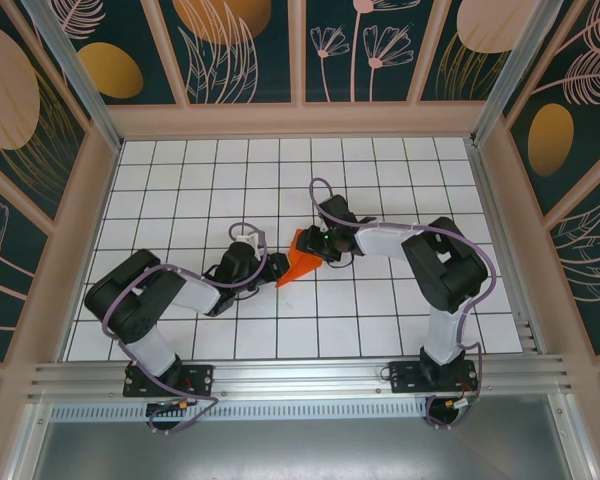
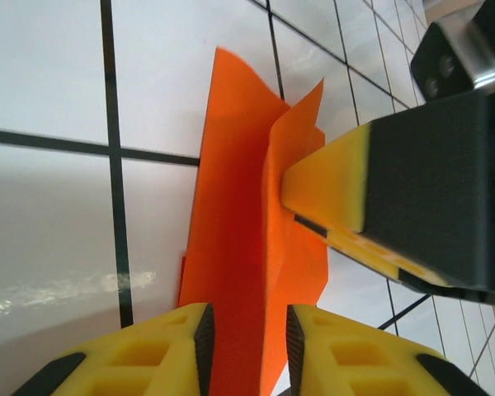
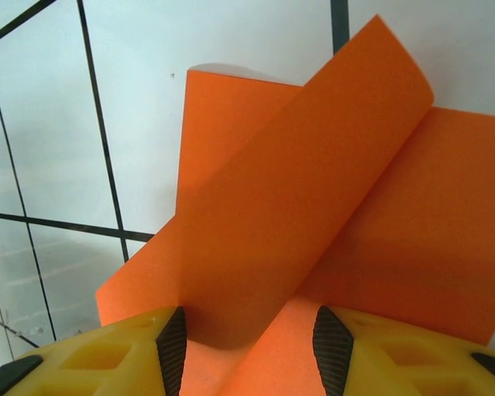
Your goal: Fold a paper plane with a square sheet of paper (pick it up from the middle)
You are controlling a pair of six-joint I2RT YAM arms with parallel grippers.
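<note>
Top external: the partly folded orange sheet of paper [image 1: 302,262] lies on the white gridded counter [image 1: 380,170] near its middle, between the left pincer [image 1: 277,268] and the right pincer [image 1: 323,248], which meet it from opposite sides.

Left wrist: the left pincer [image 2: 247,348] has its jaws parted, and the sheet [image 2: 239,206] runs up between them, one flap standing upright along a crease. A yellow fingertip [image 2: 326,186] of the right pincer touches that flap from the side.

Right wrist: the right pincer [image 3: 247,346] stands with its jaws wide apart. The sheet [image 3: 297,206] lies between them, one flap curling diagonally over the flat part.
</note>
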